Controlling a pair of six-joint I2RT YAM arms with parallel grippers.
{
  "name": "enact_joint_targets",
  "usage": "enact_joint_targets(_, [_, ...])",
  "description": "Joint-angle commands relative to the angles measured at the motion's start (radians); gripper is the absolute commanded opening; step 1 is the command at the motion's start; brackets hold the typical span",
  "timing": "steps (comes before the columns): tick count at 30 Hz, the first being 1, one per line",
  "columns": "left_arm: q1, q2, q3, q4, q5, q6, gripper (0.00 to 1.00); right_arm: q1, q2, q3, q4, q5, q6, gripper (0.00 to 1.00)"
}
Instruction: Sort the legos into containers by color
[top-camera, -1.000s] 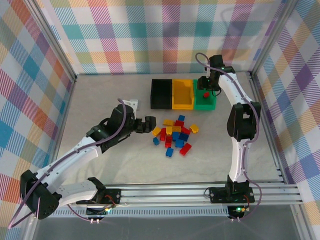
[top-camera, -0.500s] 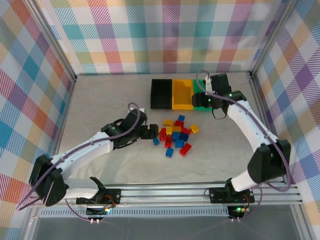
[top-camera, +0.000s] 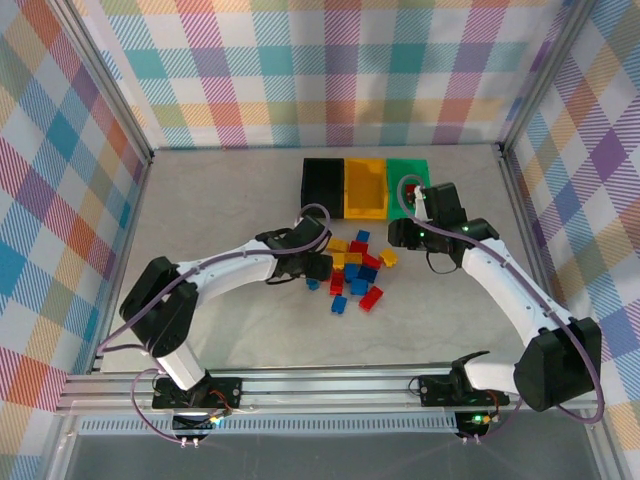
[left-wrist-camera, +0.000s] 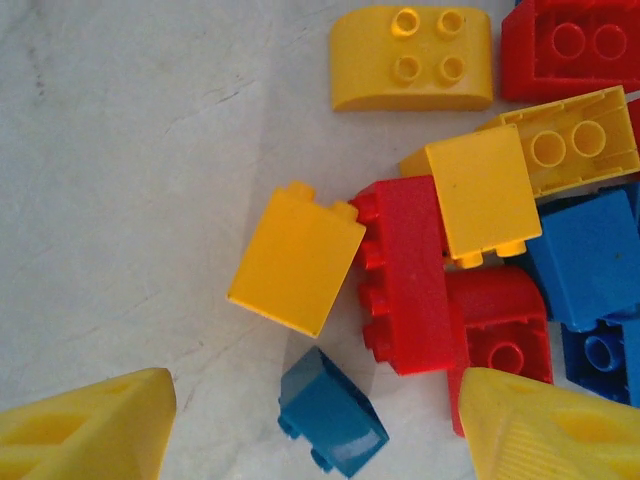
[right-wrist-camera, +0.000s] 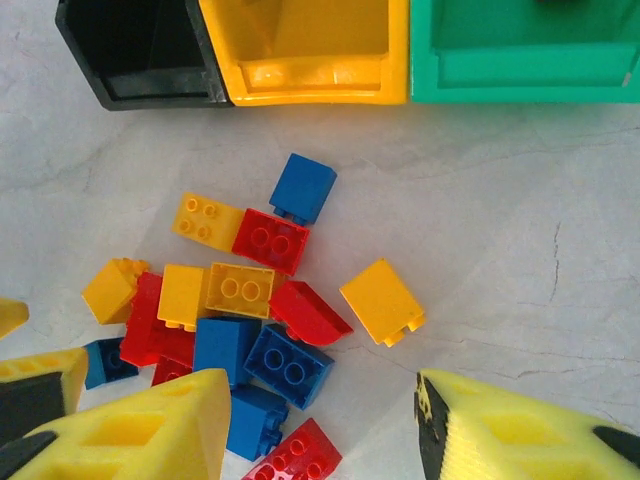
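The legos (top-camera: 355, 270) lie in a loose pile of red, yellow and blue at mid-table. My left gripper (top-camera: 316, 268) sits low at the pile's left edge. In the left wrist view the left gripper (left-wrist-camera: 320, 435) is open, with a small blue brick (left-wrist-camera: 331, 411) between its yellow fingers (left-wrist-camera: 90, 430), beside a yellow brick (left-wrist-camera: 297, 260) and a red brick (left-wrist-camera: 405, 275). My right gripper (top-camera: 398, 232) hovers open over the pile's right side. The right wrist view of the right gripper (right-wrist-camera: 320, 425) takes in a yellow brick (right-wrist-camera: 381, 300) and a dark blue brick (right-wrist-camera: 290, 365). The black bin (top-camera: 322, 185), yellow bin (top-camera: 366, 185) and green bin (top-camera: 405, 165) stand in a row behind.
The three bins touch side by side, seen from the right wrist as black bin (right-wrist-camera: 140, 60), yellow bin (right-wrist-camera: 300, 80) and green bin (right-wrist-camera: 520, 70). Metal frame rails border the table. Bare tabletop lies to the left and in front of the pile.
My right gripper has pulled back from over the green bin toward the pile. My left gripper has slid right to the pile's left edge.
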Motion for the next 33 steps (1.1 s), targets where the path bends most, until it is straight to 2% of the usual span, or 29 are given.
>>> enact_joint_targets(1, [0.024,0.028,0.025,-0.032,-0.009,0.081,0.74,0.004,-0.037,-0.02,0.0,-0.003,0.014,0.52])
enact_joint_targets(12, [0.108,0.109,0.073,0.002,0.087,0.174,0.69,0.004,-0.063,-0.012,-0.032,0.025,0.007,0.53])
enact_joint_targets(26, [0.127,0.134,0.094,0.015,0.197,0.213,0.66,0.003,-0.091,-0.004,-0.064,0.046,0.0,0.53])
enact_joint_targets(31, [0.127,0.15,0.097,0.004,0.19,0.217,0.65,0.004,-0.097,0.001,-0.071,0.046,-0.001,0.53])
enact_joint_targets(33, [0.127,0.155,0.096,0.007,0.186,0.215,0.62,0.003,-0.102,0.0,-0.073,0.047,0.0,0.53])
